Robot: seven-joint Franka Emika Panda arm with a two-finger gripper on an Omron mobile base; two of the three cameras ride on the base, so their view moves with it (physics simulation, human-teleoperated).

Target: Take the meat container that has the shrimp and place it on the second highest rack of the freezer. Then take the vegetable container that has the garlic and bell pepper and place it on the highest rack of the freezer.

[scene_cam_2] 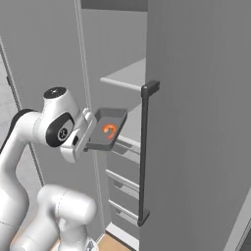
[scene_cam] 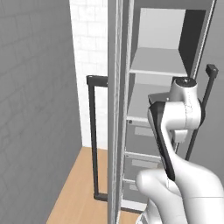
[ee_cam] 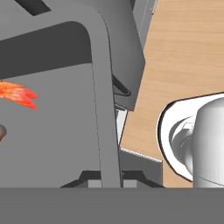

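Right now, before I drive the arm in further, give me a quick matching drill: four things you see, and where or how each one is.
Things:
1. shrimp
2. tray
3. tool
4. bar handle

States:
A. black, upright on the open door
B. shut on the tray's rim
C. lying inside the tray
D. held tilted in front of the freezer shelves

Pairs: 1-C, 2-D, 3-B, 4-A

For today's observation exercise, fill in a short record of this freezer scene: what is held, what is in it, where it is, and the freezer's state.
held item: grey tray, gripped at its near edge by the shut hand
contents: one orange shrimp
tray position: tilted, in front of the lower of the two flat shelves, above the highest rack
freezer: door open
step: tray not yet released
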